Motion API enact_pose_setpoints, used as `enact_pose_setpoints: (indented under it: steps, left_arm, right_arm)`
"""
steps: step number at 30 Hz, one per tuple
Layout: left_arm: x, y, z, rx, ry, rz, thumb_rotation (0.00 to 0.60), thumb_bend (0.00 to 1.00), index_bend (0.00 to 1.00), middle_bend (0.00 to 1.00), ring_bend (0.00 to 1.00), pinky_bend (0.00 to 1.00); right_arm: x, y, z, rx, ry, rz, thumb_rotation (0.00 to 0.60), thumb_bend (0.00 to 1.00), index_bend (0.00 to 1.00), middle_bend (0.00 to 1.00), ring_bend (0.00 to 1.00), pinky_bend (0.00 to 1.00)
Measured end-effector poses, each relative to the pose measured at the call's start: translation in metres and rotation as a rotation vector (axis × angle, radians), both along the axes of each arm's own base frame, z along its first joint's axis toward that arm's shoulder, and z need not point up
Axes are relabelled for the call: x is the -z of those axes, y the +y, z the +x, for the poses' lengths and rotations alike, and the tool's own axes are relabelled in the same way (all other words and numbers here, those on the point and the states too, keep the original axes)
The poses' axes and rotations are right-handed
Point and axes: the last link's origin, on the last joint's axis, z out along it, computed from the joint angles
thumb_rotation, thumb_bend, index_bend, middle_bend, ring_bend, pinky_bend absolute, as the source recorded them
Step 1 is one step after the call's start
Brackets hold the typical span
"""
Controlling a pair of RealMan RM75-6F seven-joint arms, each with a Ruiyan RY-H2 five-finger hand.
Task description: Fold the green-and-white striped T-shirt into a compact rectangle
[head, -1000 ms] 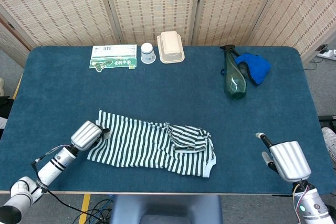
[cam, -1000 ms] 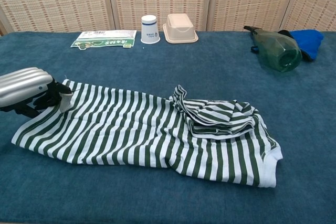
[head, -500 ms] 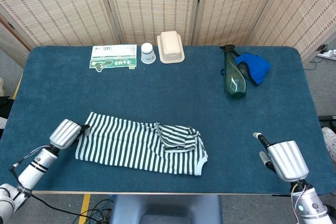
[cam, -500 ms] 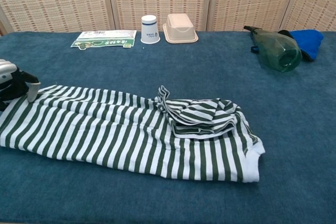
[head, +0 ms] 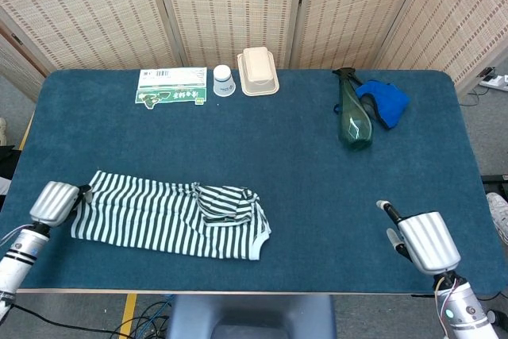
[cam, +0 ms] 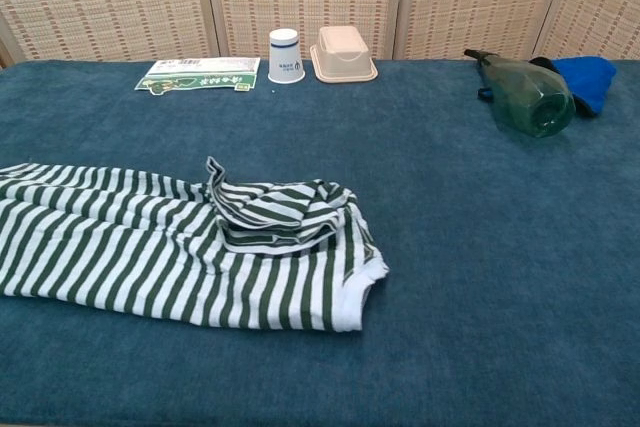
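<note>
The green-and-white striped T-shirt [head: 171,214] lies stretched in a long band near the table's front left, with a bunched fold on top toward its right end [cam: 275,212]. My left hand [head: 55,202] grips the shirt's left end at the table's left edge; the chest view does not show this hand. My right hand [head: 425,240] hovers at the front right, far from the shirt, holding nothing, fingers apart.
Along the back stand a green-and-white packet [head: 171,86], a paper cup [head: 225,80] and a beige container [head: 258,70]. A green bottle [head: 353,121] lies by a blue cloth [head: 386,102] at the back right. The blue table [head: 262,148] is bare in the middle.
My left hand has dragged the shirt steadily leftward across the table and has left the chest view. The right hand has shifted only slightly.
</note>
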Motion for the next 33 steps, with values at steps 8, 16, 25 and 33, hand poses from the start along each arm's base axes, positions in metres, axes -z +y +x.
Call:
enact_pose_setpoints:
  steps: [8, 16, 25, 33]
  left_arm:
    - [-0.007, -0.002, 0.002, 0.009, -0.021, -0.001, 0.600, 0.63, 0.66, 0.90, 0.82, 0.90]
    - [0.014, 0.000, 0.047, 0.085, -0.099, -0.065, 0.600, 0.63, 0.65, 0.90, 0.81, 0.90]
    - [0.037, -0.006, 0.139, 0.162, -0.170, -0.153, 0.600, 0.63, 0.64, 0.90, 0.81, 0.90]
    - [0.048, -0.005, 0.212, 0.235, -0.132, -0.191, 0.600, 0.63, 0.62, 0.89, 0.81, 0.90]
  right_arm:
    - [0.000, -0.001, -0.002, -0.001, -0.010, 0.000, 0.600, 0.39, 0.27, 0.90, 0.95, 1.00]
    - [-0.007, 0.002, -0.007, 0.000, -0.024, -0.020, 0.600, 0.39, 0.27, 0.90, 0.95, 1.00]
    - [-0.015, 0.009, -0.015, 0.017, -0.034, -0.042, 0.600, 0.39, 0.27, 0.90, 0.95, 1.00]
    - [-0.019, 0.011, -0.019, 0.023, -0.040, -0.053, 0.600, 0.39, 0.27, 0.90, 0.95, 1.00]
